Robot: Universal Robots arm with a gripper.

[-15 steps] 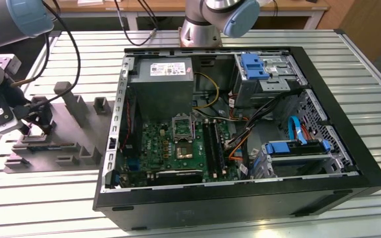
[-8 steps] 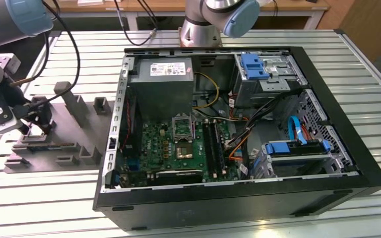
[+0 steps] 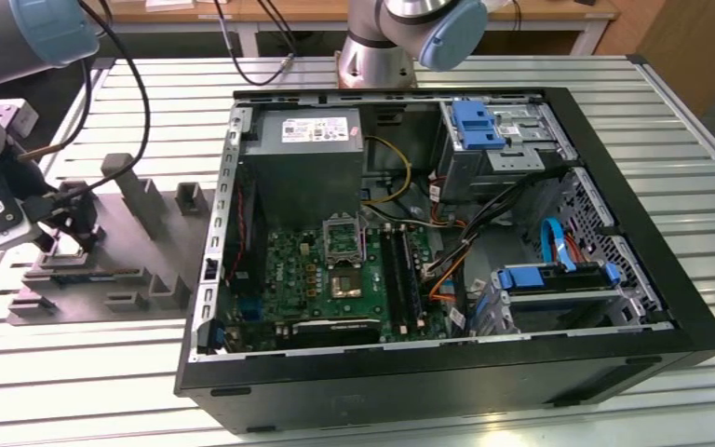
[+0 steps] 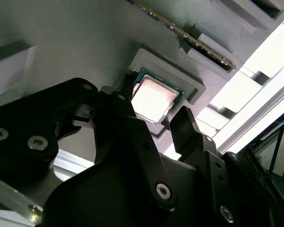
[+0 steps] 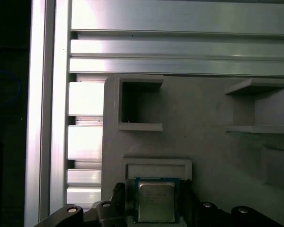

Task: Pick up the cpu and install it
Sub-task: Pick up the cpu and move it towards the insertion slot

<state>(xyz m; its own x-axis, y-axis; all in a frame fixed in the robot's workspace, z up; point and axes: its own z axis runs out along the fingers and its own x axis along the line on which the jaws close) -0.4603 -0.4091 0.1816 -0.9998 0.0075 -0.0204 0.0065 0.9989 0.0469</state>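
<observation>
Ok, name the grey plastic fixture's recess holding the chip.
The raised-rim recess straddled by the open gripper holds the flat silver-topped cpu; the square pocket beyond it looks empty.

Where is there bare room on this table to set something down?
Bare slats run along the table at the exterior view's bottom, bordered by the grey fixture and the computer case, and in the strip beside the case on that view's right. Crowded: inside the case; the fixture, where the pincer hovers over the cpu.
</observation>
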